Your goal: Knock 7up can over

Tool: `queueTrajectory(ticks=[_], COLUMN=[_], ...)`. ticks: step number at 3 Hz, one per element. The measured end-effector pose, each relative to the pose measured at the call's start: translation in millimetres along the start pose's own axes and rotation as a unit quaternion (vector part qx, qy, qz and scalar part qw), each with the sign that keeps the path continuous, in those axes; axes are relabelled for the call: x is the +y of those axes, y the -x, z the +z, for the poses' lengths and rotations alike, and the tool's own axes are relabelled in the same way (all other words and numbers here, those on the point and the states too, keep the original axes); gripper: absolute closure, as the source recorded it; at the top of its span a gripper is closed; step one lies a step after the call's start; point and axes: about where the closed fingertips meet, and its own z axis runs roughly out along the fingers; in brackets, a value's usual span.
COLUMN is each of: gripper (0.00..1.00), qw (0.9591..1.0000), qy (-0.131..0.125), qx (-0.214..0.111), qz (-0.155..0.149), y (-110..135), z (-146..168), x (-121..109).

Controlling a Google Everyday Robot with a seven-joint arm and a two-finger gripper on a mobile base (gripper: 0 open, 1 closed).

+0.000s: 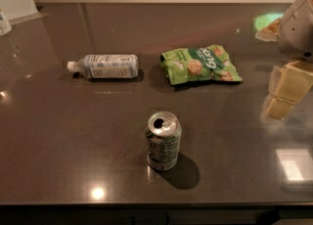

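Observation:
The 7up can [163, 141] stands upright on the dark tabletop [73, 136], near the front edge and in the middle. It is silver, with green-and-white sides and its pull-tab top facing up. My gripper [287, 92] hangs at the far right edge of the view, above the table. It is well to the right of the can, a little farther back, and apart from it. It touches nothing that I can see.
A clear plastic bottle with a white label [105, 66] lies on its side at the back left. A green snack bag [200, 64] lies flat behind the can, right of the bottle. The table's front edge runs just below the can.

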Motion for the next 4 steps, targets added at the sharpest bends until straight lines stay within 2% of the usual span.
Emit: queueTrajectory(ticks=[1,2,3,4], gripper=[0.0,0.0,0.0,0.0], qw=[0.9983,0.9919,0.9793,0.9571], qy=[0.025,0.06,0.107,0.166], qx=[-0.046,-0.1,-0.155,-0.214], qz=[-0.025,-0.049,-0.076,-0.103], y=[22.1,49.0,77.3,107.0], z=[20.0,40.8,57.2,74.2], x=[12.2,29.5,52.2,83.3])
